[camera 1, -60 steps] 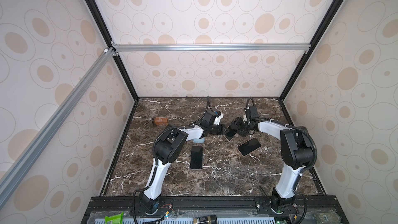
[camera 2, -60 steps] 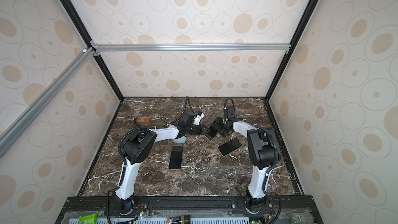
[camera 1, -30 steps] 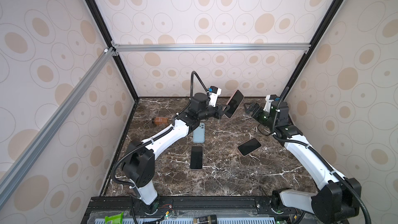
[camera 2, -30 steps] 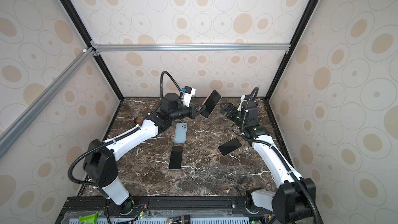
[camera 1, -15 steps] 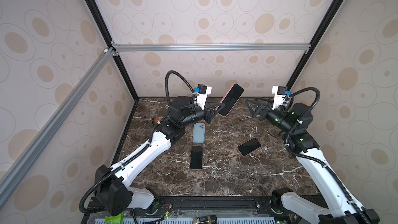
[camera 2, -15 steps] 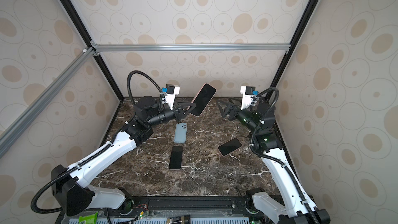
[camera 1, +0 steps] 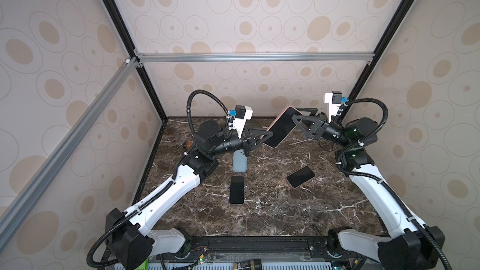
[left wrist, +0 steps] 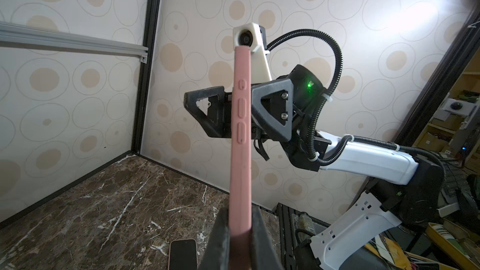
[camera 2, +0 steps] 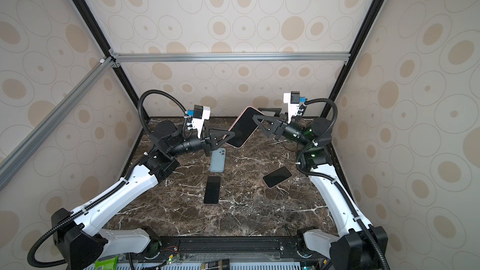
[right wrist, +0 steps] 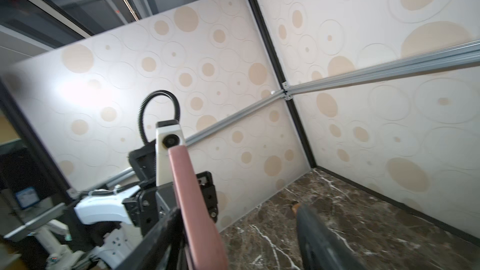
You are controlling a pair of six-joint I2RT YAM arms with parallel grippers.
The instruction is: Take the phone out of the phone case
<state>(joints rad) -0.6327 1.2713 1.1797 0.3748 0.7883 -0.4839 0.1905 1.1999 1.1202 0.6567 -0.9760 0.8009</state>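
A phone in a pink phone case (camera 1: 281, 128) (camera 2: 245, 128) hangs tilted in the air above the back of the table, dark screen facing the top views. My left gripper (camera 1: 268, 136) (camera 2: 231, 136) is shut on its lower end; the left wrist view shows the case's pink button edge (left wrist: 240, 138) pinched between both fingers. My right gripper (camera 1: 296, 114) (camera 2: 257, 114) straddles the upper end and is open. In the right wrist view the case (right wrist: 197, 203) lies against one finger, and a wide gap separates it from the other finger (right wrist: 311, 224).
On the dark marble table lie a light-blue phone or case, back up (camera 1: 239, 162) (camera 2: 217, 161), a black-screened phone (camera 1: 237, 190) (camera 2: 212, 190), and another, angled, at the right (camera 1: 300, 176) (camera 2: 277, 176). A small brown object (camera 1: 186, 145) sits at the back left. Patterned walls enclose three sides.
Both arms have risen from the table. The left gripper carried the pink-cased phone up, the right gripper came in around its upper end, and the right jaws have narrowed.
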